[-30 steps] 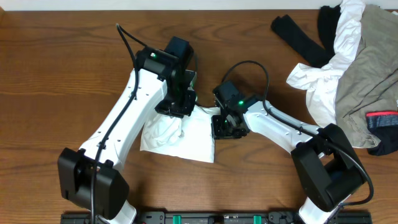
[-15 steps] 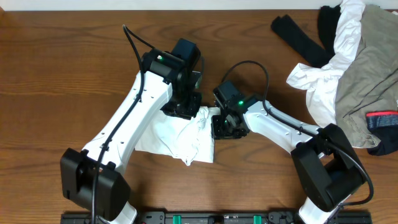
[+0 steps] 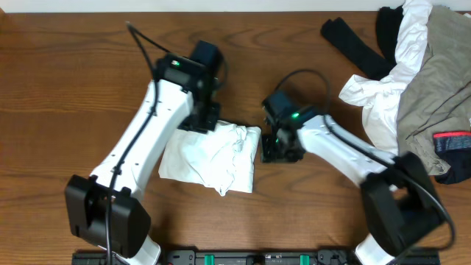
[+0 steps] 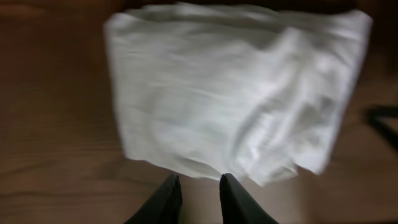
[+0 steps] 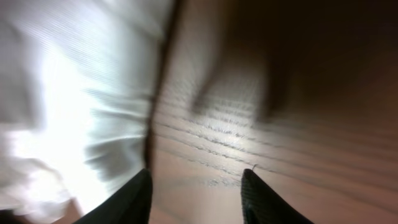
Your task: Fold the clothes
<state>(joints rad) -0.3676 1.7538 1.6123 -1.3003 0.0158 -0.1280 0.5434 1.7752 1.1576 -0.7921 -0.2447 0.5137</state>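
Note:
A white shirt [image 3: 213,158] lies folded into a rumpled rectangle on the wooden table [image 3: 73,81]. In the left wrist view the white shirt [image 4: 236,93] fills the upper part. My left gripper [image 4: 200,180] hovers just off its far edge, open a narrow gap with nothing in it. In the overhead view the left gripper [image 3: 204,124] sits at the shirt's far left corner. My right gripper [image 5: 196,177] is open over bare wood, with the shirt's edge [image 5: 81,112] just to its left. Seen from overhead, the right gripper [image 3: 278,151] is beside the shirt's right edge.
A pile of other clothes lies at the far right: a crumpled white garment [image 3: 383,96], a grey-khaki one [image 3: 434,81], a black one [image 3: 357,44] and a navy one with a red band [image 3: 452,143].
The left gripper let go of the shirt and drew back toward the far left. The shirt now lies flat and wider. The right gripper slid right off the shirt and opened a little more.

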